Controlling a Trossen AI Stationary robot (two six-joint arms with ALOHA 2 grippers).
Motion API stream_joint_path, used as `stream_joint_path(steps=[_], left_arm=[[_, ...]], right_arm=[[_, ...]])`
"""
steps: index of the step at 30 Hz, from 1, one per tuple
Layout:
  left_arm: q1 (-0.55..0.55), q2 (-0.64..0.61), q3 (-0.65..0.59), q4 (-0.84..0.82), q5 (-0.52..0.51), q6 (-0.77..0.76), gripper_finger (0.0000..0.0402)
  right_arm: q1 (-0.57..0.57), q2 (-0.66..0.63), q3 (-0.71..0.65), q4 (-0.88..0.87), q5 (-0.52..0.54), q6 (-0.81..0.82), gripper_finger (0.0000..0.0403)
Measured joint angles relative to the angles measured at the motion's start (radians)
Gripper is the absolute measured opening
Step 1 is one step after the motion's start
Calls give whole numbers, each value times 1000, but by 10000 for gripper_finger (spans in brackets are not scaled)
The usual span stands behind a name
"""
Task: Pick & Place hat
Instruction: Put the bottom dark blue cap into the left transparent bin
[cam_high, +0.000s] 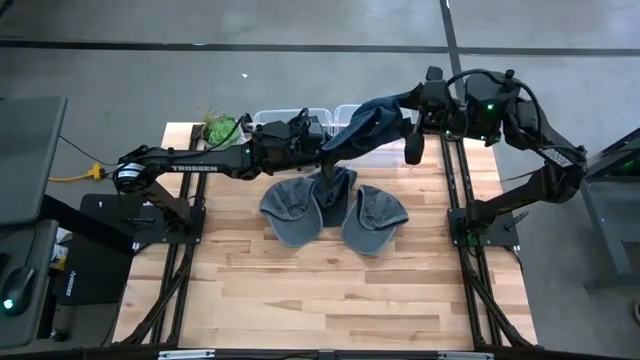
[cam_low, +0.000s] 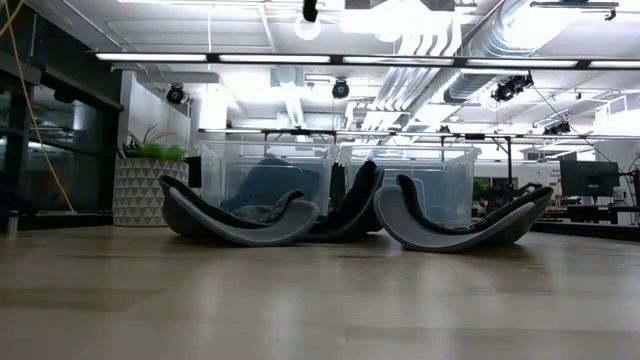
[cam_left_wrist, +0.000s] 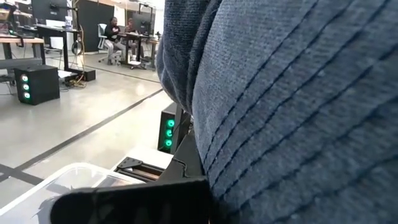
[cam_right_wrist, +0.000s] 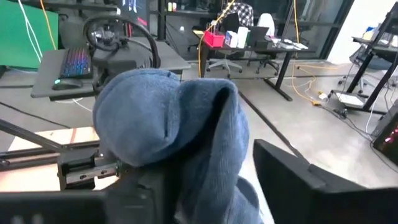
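A blue denim hat (cam_high: 365, 125) hangs in the air over the table's far middle, between my two grippers. My left gripper (cam_high: 318, 148) reaches in level from the table's left and is shut on the hat's left end. My right gripper (cam_high: 408, 120) comes from the right and stands open, its fingers on either side of the hat's crown end (cam_right_wrist: 168, 118). Three more hats lie on the wood below: a grey one (cam_high: 293, 207), a second grey one (cam_high: 375, 217) and a dark one (cam_low: 350, 205) between them. My left gripper is shut on the hat's stitched cloth (cam_left_wrist: 280, 124) at the hat's left end (cam_high: 332, 150), coming level from the table's left. The hat fills the right half of the left wrist view and hides the place of contact. It is lifted clear of the table and reaches up to my right gripper. My right gripper has the crown end between its spread fingers (cam_right_wrist: 292, 180); I cannot tell whether it touches the cloth.
Two clear plastic bins (cam_high: 285, 120) (cam_high: 350, 108) stand along the table's far edge, behind and under the lifted hat. A potted plant (cam_high: 220, 128) is at the far left corner. The near half of the wooden table (cam_high: 330, 290) is bare.
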Motion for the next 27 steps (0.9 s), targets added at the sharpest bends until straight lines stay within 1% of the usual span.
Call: stream_joint_path(steps=[4, 9, 14, 16, 19, 24, 27], left_arm=[[0, 0, 0, 0, -15, -1, 0], [0, 0, 0, -5, -23, -4, 0], [0, 0, 0, -18, -40, -29, 0], [0, -12, 0, -73, -72, -33, 0], [1, -43, -1, -153, -121, -28, 0], [28, -118, 2, -295, -127, -18, 0], [62, -171, -2, -448, -112, -27, 0]], right_arm=[[0, -10, 34, 8, 5, -7, 219], [0, -13, 96, 11, 34, -33, 222], [0, -12, 146, -24, 203, -85, 223], [0, -14, 170, -73, 271, -84, 223], [0, -20, 193, -172, 322, -61, 222], [0, -29, 197, -315, 318, 5, 222], [0, -30, 197, -423, 290, 57, 222]])
